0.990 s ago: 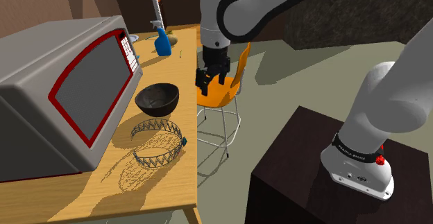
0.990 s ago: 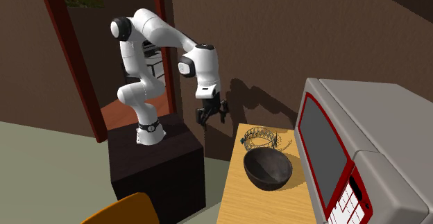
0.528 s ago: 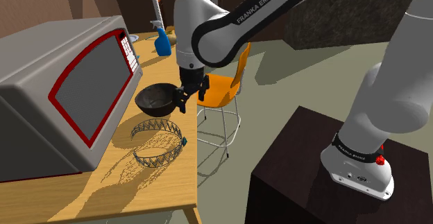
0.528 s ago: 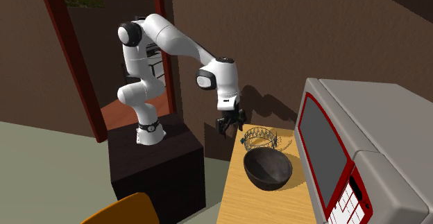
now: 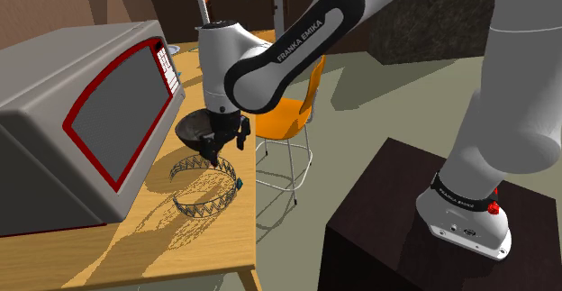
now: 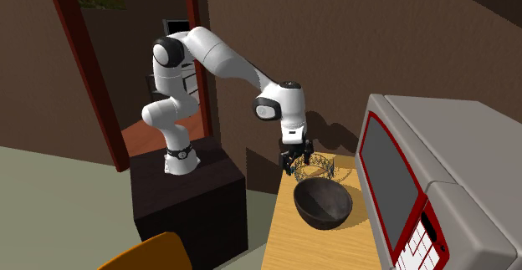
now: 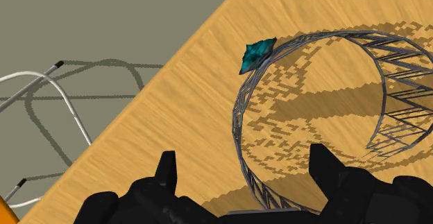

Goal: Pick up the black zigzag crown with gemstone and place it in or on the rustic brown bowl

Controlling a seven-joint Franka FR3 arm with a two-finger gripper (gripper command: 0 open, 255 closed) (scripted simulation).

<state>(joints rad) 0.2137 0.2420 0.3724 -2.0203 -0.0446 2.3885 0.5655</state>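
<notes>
The crown (image 5: 205, 186) is a dark wire zigzag ring lying on the wooden table (image 5: 180, 253), with a teal gem (image 5: 240, 184) on the side nearest the table's edge. The dark bowl (image 5: 193, 131) stands just behind it, partly hidden by my hand. My gripper (image 5: 224, 147) hangs open a little above the crown's far rim, between crown and bowl. In the wrist view the gripper (image 7: 243, 157) straddles the crown's rim (image 7: 239, 125) without touching it, and the gem (image 7: 258, 54) lies ahead. From the second exterior view, the gripper (image 6: 299, 161) hovers over the crown (image 6: 318, 167) beside the bowl (image 6: 322, 203).
A big grey microwave with red trim (image 5: 81, 118) takes up the table's side at the shoulder view's left. A blue spray bottle (image 5: 211, 55) stands at the far end. An orange chair (image 5: 290, 116) sits beside the table's edge. The dark stand (image 5: 405, 217) is at lower right.
The arm swung from beside the table to over the table and came down, ending just above the crown's rim. The fingers stayed open; crown and bowl have not moved.
</notes>
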